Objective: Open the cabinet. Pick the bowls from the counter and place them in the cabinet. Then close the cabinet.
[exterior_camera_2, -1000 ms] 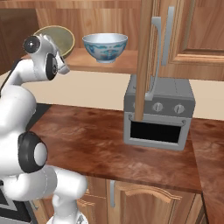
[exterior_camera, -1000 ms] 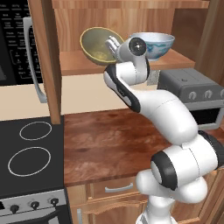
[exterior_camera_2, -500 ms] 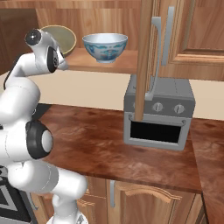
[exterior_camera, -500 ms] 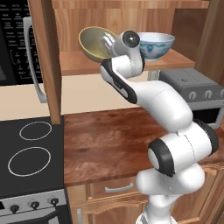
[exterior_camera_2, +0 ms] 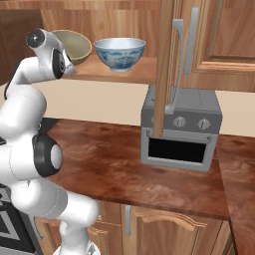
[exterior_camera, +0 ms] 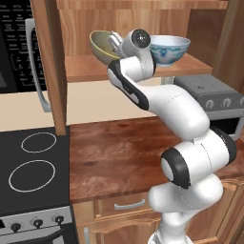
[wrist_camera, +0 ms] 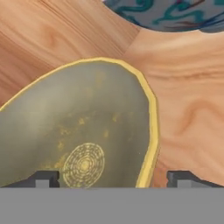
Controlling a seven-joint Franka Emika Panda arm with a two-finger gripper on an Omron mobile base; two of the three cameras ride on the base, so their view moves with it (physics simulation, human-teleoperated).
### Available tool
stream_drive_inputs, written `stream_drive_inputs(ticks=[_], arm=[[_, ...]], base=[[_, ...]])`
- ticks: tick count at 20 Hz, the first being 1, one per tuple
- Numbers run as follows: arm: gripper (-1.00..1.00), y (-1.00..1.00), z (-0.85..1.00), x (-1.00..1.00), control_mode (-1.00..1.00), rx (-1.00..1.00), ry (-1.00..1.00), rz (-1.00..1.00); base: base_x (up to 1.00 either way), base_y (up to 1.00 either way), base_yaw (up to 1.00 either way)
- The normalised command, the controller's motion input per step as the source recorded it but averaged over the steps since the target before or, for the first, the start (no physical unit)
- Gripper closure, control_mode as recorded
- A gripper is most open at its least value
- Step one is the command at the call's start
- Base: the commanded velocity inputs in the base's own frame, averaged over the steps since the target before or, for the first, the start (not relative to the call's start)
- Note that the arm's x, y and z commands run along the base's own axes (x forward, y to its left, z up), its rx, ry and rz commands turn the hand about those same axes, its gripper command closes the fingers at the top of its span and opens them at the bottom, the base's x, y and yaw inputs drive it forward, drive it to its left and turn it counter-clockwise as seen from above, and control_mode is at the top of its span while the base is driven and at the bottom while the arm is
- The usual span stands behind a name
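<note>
The cabinet stands open, its left door swung out toward me. On its shelf the olive-yellow bowl sits left of the white and blue bowl. My gripper is up at the olive bowl's right rim. In the hand view the gripper is open, its fingertips wide apart astride the rim of the olive bowl. The blue-marked bowl lies beyond. The right base view shows both bowls on the shelf.
The cabinet's right door hangs open edge-on with its grey handle, above a grey toaster oven on the counter. A black stovetop lies left, with a microwave above it.
The jaws have spread wide and let go of the olive bowl, which stays on the shelf. The hand has risen slightly beside it.
</note>
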Motion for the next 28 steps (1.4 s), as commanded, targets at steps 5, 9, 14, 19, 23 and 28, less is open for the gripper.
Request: stream_drive_inputs(ticks=[5, 9, 14, 19, 23, 28], arm=[[-1.00, 0.33, 0.11, 0.00, -1.00, 0.00, -0.05, 0.09], [-1.00, 0.42, 0.05, 0.00, -1.00, 0.00, 0.00, 0.16], [-1.00, 0.03, 0.23, -0.05, -1.00, 0.00, -0.01, 0.08], [-1.00, 0.00, 0.28, -0.48, -1.00, 0.00, -0.02, 0.04], [-1.00, 0.00, 0.09, -0.88, -1.00, 0.00, 0.00, 0.01], [-1.00, -0.09, 0.07, -0.89, -1.00, 0.00, 0.06, 0.00]], base=[[0.00, 0.00, 0.00], [0.00, 0.00, 0.00], [0.00, 0.00, 0.00], [0.00, 0.00, 0.00], [0.00, 0.00, 0.00], [0.00, 0.00, 0.00]])
